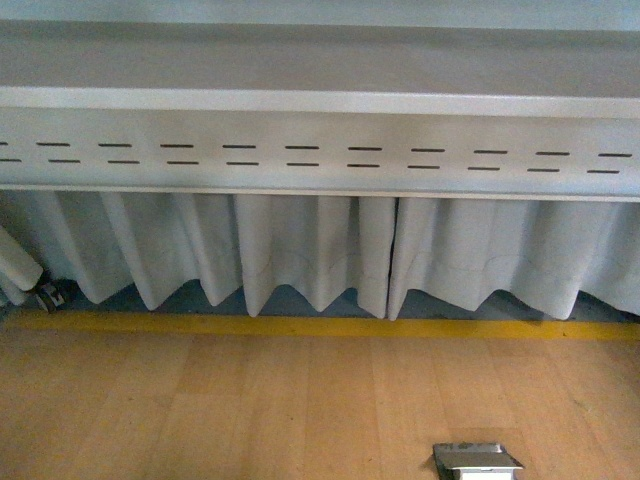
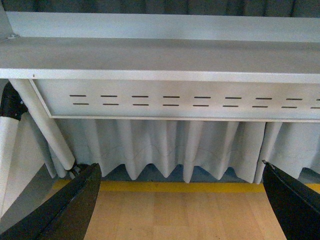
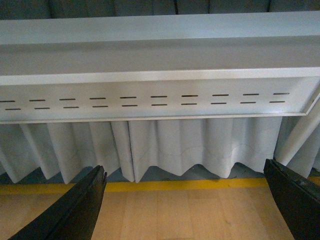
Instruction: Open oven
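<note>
The oven is out of view in all three views. My left gripper [image 2: 182, 200] is open and empty; its two black fingers [image 2: 65, 210] stand wide apart over a bare wooden floor. My right gripper [image 3: 185, 200] is open and empty too, its black fingers [image 3: 75, 212] spread over the same kind of floor. Neither gripper shows in the front view.
A grey metal beam with rows of slots [image 1: 320, 140] runs across the view, white pleated curtain [image 1: 300, 250] hanging under it. A yellow stripe [image 1: 320, 327] borders the wooden floor [image 1: 250, 410]. A small metal floor box [image 1: 477, 460] sits at the bottom edge. A slanted white leg [image 2: 45, 125] shows in the left wrist view.
</note>
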You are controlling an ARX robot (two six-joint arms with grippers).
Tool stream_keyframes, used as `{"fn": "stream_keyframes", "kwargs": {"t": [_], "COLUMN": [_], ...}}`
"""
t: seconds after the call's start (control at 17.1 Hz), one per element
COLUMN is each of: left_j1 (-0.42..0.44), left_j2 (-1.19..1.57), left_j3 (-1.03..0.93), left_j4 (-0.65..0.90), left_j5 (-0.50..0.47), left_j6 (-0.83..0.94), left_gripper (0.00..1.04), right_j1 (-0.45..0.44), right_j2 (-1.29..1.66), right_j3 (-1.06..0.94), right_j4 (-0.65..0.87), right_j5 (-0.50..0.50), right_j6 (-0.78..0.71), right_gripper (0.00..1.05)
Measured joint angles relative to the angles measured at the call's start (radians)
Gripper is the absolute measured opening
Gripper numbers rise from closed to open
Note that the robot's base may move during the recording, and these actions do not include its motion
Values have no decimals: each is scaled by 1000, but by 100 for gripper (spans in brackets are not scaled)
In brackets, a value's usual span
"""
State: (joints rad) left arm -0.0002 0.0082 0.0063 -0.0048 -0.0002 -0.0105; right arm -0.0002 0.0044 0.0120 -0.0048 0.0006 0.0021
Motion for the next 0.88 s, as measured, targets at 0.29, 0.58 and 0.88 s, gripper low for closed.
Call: {"fn": "stream_keyframes", "kwargs": {"t": [0.29,0.58,0.88], "left_j1": [0,0,0], "left_j2": [0,0,0], "left_j3": [0,0,0], "left_j4": [0,0,0], "left_j5": [0,0,0], "left_j6": [0,0,0], "left_gripper": [98,98,98], "right_j1": [0,0,0], "right_j2": [0,0,0], "right_j3": [0,0,0], "right_j4": [0,0,0], "right_j5": [0,0,0], "right_j6": [0,0,0], "right_gripper": [98,98,98]}}
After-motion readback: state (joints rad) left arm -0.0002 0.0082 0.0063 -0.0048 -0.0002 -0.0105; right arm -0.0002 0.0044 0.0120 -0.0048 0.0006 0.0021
